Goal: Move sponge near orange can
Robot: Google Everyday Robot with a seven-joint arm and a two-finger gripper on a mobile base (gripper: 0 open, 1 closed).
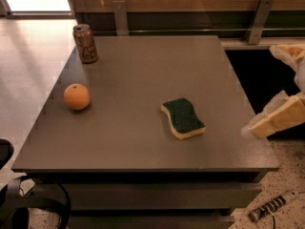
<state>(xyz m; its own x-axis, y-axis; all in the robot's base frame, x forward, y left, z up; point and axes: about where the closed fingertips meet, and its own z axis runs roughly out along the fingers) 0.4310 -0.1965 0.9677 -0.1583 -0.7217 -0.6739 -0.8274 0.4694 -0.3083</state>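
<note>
Gripper [267, 87]: right of table [119, 147], fingers [276, 120] apart, body cut by right edge.
Orange can [85, 43] markings: too small to read.
Dark looped object [28, 209]: cut by bottom-left corner, unidentifiable.
</note>
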